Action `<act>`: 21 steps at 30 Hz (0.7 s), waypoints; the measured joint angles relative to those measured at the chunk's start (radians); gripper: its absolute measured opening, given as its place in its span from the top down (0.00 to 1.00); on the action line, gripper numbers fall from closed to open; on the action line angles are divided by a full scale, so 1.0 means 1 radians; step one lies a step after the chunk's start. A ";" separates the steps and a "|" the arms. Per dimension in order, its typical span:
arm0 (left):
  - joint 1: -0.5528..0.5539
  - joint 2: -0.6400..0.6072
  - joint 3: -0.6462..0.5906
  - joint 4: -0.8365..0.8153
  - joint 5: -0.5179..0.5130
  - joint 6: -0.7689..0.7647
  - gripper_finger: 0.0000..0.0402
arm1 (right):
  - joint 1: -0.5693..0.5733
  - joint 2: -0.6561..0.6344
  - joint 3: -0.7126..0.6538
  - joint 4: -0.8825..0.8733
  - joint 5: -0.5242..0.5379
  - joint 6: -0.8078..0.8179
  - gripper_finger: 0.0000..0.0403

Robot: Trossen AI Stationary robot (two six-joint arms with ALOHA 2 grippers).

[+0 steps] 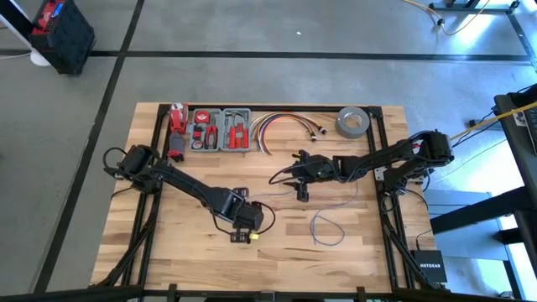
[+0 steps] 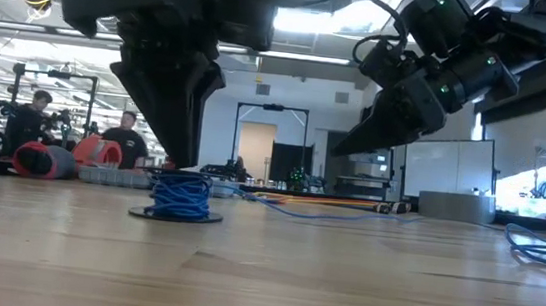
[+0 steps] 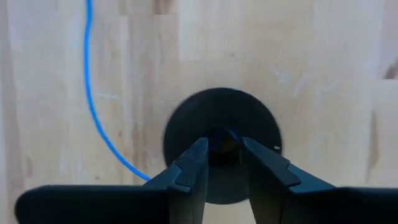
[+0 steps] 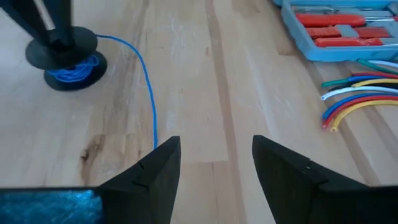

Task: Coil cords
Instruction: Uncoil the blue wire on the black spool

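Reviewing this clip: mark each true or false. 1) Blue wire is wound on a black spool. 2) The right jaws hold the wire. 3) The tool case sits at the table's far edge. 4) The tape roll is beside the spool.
1) True: blue wire is wound on the spool.
2) False: the right gripper is open and empty.
3) True: the tool case is there.
4) False: the tape roll lies far off, near the cables.

Two robot arms are sharing the table (image 1: 168, 252). One blue wire (image 4: 148, 93) is lying there, wound on one black spool (image 2: 176, 215). One grey tape roll (image 1: 353, 122) and one tool tray (image 1: 220, 130) are sitting at the back. Two people (image 2: 125, 142) are standing far behind.
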 joint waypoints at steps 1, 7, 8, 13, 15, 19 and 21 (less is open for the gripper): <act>0.001 0.002 0.000 0.000 -0.008 0.001 0.78 | 0.000 0.003 0.000 0.006 -0.008 0.000 0.49; 0.003 0.006 0.002 -0.001 -0.016 0.016 0.82 | 0.027 0.012 0.000 0.048 -0.016 -0.004 0.49; 0.003 0.006 0.002 -0.003 -0.016 0.016 0.83 | 0.031 0.012 0.000 0.053 -0.016 -0.005 0.49; 0.003 0.012 0.002 0.002 -0.016 0.008 0.86 | 0.042 0.012 0.000 0.071 -0.012 -0.008 0.49; 0.000 0.016 0.002 0.002 -0.016 0.008 0.87 | 0.041 0.012 0.000 0.071 -0.009 -0.008 0.49; -0.001 0.023 0.002 0.002 -0.015 0.008 0.88 | 0.041 0.014 0.000 0.079 -0.009 -0.010 0.49; -0.001 0.024 0.002 0.003 -0.015 0.008 0.88 | 0.041 0.029 0.001 0.104 -0.010 -0.007 0.49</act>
